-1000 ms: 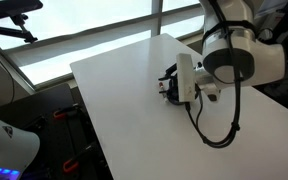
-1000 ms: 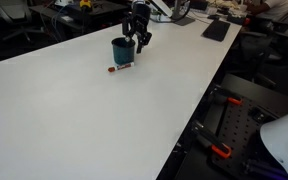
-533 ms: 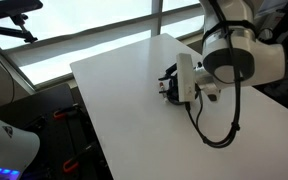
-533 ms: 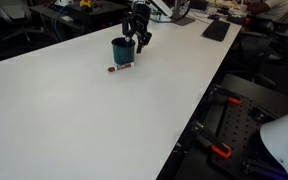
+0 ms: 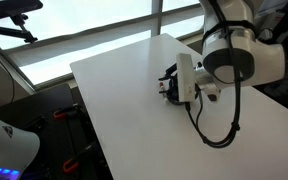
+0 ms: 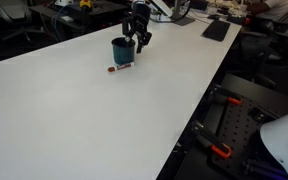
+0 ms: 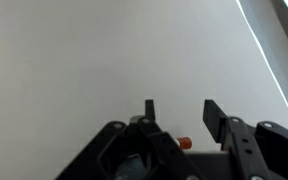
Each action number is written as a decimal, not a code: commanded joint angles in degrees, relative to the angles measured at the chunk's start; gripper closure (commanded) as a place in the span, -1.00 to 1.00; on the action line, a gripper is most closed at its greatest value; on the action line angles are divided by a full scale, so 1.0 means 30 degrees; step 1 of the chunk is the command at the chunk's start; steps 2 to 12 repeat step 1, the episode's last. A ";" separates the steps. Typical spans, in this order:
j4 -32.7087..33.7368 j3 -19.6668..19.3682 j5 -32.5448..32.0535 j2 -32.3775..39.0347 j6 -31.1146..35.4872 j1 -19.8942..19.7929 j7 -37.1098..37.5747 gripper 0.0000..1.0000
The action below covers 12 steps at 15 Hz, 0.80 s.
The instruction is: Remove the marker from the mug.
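My fingers (image 7: 214, 120) look matt black, hard plastic or metal; the table (image 7: 84, 60) beneath them is smooth, matt white.

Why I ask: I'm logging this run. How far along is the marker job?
Done, it seems: the marker lies on the table beside the mug, not in it. In hand: nothing; the wrist view shows the tool open, fingers apart with the table and the marker's red tip on it showing between them. Left: at most backing the tool away from the mug.

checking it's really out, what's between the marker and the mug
Nothing: in an exterior view the marker lies on the table right at the base of the mug, outside it. Too small to tell whether they touch.
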 commanded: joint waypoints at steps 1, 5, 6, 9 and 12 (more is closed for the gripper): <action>0.0074 0.0280 -0.0186 0.0037 0.0024 -0.0253 0.0105 -0.09; 0.0074 0.0280 -0.0186 0.0037 0.0024 -0.0253 0.0105 -0.09; 0.0074 0.0280 -0.0186 0.0037 0.0024 -0.0253 0.0105 -0.09; 0.0074 0.0280 -0.0186 0.0037 0.0024 -0.0253 0.0105 -0.09; 0.0074 0.0280 -0.0186 0.0037 0.0024 -0.0253 0.0105 -0.09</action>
